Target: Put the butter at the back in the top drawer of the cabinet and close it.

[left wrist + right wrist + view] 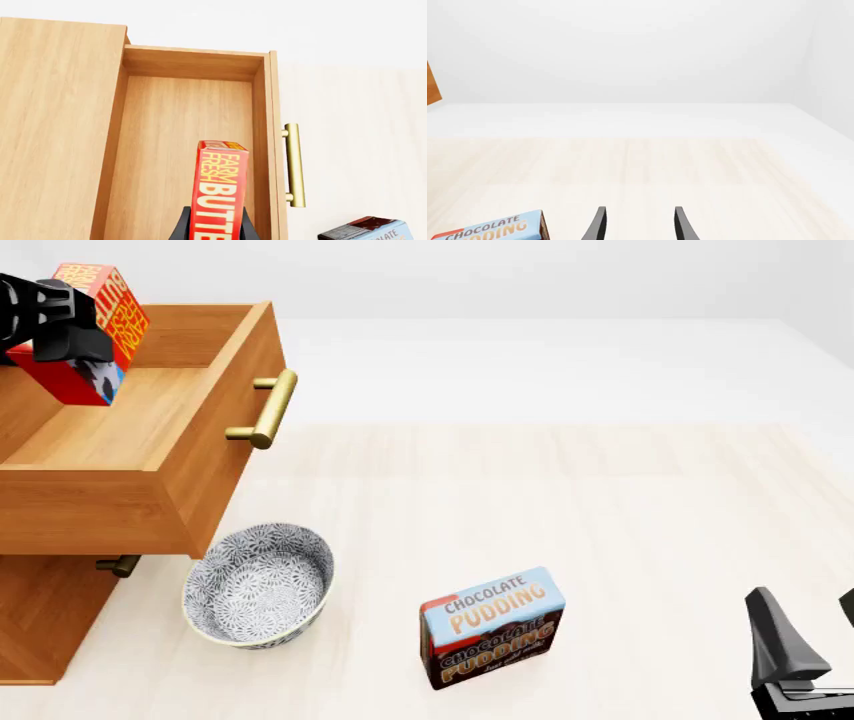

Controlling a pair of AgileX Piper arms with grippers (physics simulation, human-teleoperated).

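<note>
So my left pincer (60, 325) is clamped on the butter (96, 335), fingers on either side of the red box, holding it up over the open top drawer (147, 430) of the cabinet (40, 620). The box isn't touching the drawer floor as far as I can tell; it hangs over the drawer's middle, slightly nearer the front panel. From my left wrist camera the butter (221, 190) stands on edge between my fingers (181, 227), with "FARM FRESH BUTTER" reading along its length, and the bare wooden inside of the top drawer (180, 150) spreads out beyond it. The drawer is pulled well out from the cabinet, and its brass bar handle (264, 410) sticks out on the front panel, on the side away from the cabinet. Below the drawer's front, on the counter (601, 490), sits a patterned blue-and-white bowl (258, 585), right beside the cabinet's lower part. A bit farther out from the cabinet than the bowl there's the chocolate pudding box (493, 627), standing upright. My right pincer (638, 225) is way off on the far side of the pudding box from the cabinet, hovering low over the counter with its fingers spread apart and nothing between them.
</note>
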